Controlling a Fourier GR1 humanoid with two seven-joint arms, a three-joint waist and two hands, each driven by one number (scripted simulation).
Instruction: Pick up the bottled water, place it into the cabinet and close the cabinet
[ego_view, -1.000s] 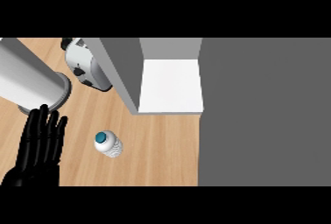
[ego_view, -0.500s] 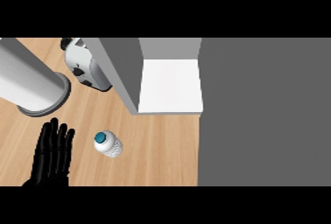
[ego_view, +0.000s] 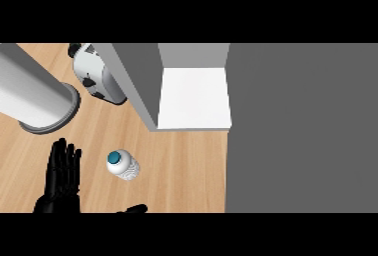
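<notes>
Looking steeply down at my wooden counter (ego_view: 184, 170), I see one black robot hand (ego_view: 63, 172) at the lower left, which by its place in the view is my left. Its fingers are straight and spread, pointing away from me, released and grasping nothing. Just to its right, apart from the fingers, the bottled water (ego_view: 122, 165) stands on the counter — a small clear ribbed bottle with a teal cap, seen almost from above. At the bottom edge a dark fingertip (ego_view: 134, 209) pokes into view; I cannot tell which hand it belongs to. My right robot hand does not show. Further up the counter, an open cabinet (ego_view: 193, 97) shows a white inner floor, with its grey door (ego_view: 136, 82) swung out toward me on the right side. To the left of the cabinet sits a white appliance with black parts (ego_view: 97, 75), and beyond that — at the far left — a large grey cylinder (ego_view: 33, 95).
</notes>
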